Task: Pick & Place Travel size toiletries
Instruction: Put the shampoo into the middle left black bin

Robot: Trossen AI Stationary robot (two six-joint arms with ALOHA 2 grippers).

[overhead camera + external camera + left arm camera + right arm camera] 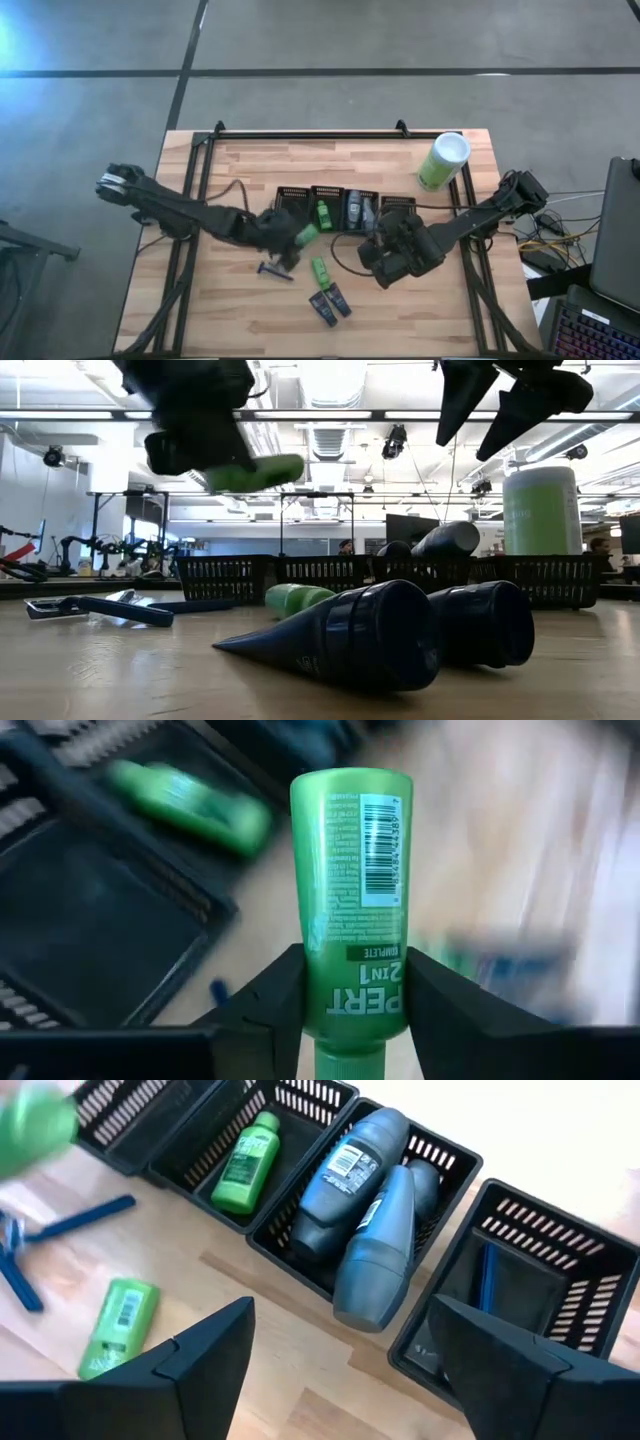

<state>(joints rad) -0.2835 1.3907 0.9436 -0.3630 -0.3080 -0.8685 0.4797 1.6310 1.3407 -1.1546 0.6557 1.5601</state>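
- Toiletries lie partly in the row of 4 black mesh baskets [345, 207] at the table's [250, 320] middle and partly on the wood nearer than the row.
- Tall light-green canister [443, 160] with a white lid stands at the far right of the table, well apart from the loose items.
- Right gripper [385, 262] hangs just near of the rightmost basket, its 2 fingers [190, 1365] spread wide with nothing between them.
- Left gripper [290, 240] hovers above the table just near of the leftmost basket, fingers pinching a green tube [352, 910] by its lower end; the low view shows the tube lifted clear of the wood.
- Grey tubes [375, 1240], 3 as far as I can tell, fill the 3rd basket from the left, 1 leaning out over its near rim.
- 2 dark navy tubes [329, 302] lie side by side, touching, at the near middle of the table.
- Green bottle [243, 1162] lies in the 2nd basket from the left.
- Another green tube [319, 270] lies on the wood just far of the navy pair.
- Blue razor [274, 270] lies left of that tube, near the left gripper.
- A blue item [487, 1277] stands in the rightmost basket; what it is cannot be told.
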